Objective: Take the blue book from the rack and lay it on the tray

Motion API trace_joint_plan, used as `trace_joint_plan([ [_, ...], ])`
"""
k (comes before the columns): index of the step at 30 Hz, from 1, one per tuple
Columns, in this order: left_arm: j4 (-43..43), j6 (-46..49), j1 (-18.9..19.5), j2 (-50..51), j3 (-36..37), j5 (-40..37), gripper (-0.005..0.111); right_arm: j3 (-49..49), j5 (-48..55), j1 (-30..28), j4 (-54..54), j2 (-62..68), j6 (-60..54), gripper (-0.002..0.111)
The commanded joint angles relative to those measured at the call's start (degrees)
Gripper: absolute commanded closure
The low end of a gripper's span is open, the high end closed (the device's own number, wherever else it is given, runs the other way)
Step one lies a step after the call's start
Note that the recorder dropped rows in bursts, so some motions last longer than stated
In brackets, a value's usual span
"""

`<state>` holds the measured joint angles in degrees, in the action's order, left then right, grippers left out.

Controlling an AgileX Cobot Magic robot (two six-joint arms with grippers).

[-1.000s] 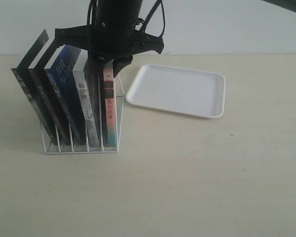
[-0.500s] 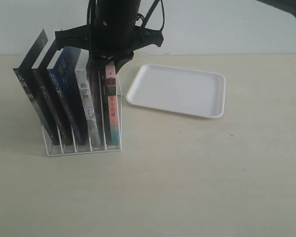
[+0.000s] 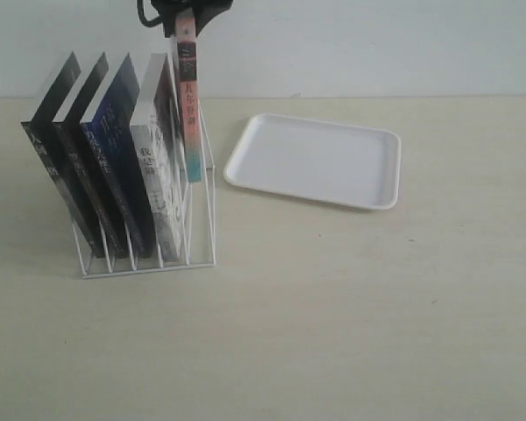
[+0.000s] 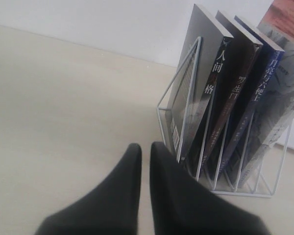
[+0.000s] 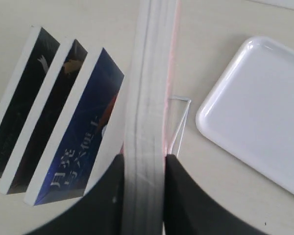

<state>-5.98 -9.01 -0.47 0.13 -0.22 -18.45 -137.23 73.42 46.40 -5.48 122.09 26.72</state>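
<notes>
While right hand (image 5: pixel 143 166) grips pink-spined paperback (image 3: pixel 189 105) | blue book (image 3: pixel 114 132) — wire rack (image 3: pixel 147 268)

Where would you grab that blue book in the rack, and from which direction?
Its top edge, from above. The blue book leans in the rack, set closely between a black book and a grey-spined book, so only that upper edge stands clear to pinch.

- We see the thin deep-blue paperback book (image 3: pixel 114 132) with white lettering standing in the rack. It sits below our right pincer (image 3: pixel 186 10), clear of it and leaning away.
- The small white wire rack (image 3: pixel 145 269) stands on the table straight beneath that pincer.
- The flat white rectangular tray (image 3: pixel 316 162), round-cornered with a low rim, lies beyond the rack's pincer-side end, near but apart.
</notes>
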Motion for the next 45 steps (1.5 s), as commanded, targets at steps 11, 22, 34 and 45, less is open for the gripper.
trace_joint_plan([
  [11, -0.1, 0.1, -0.2, -0.1, 0.2, 0.5, 0.101, -2.2, -3.5, 0.1, 1.2, -1.4, -0.1, 0.109],
  [22, -0.1, 0.1, -0.2, -0.1, 0.2, 0.5, 0.101, 1.6, -3.5, 0.1, 1.2, -1.4, 1.4, 0.109],
  [34, -0.1, 0.1, -0.2, -0.1, 0.2, 0.5, 0.101, 10.6, -4.0, 0.1, 1.2, -1.4, 3.2, 0.109],
  [45, -0.1, 0.1, -0.2, -0.1, 0.2, 0.5, 0.101, 10.6, -7.7, 0.1, 1.2, 2.0, 2.9, 0.077],
])
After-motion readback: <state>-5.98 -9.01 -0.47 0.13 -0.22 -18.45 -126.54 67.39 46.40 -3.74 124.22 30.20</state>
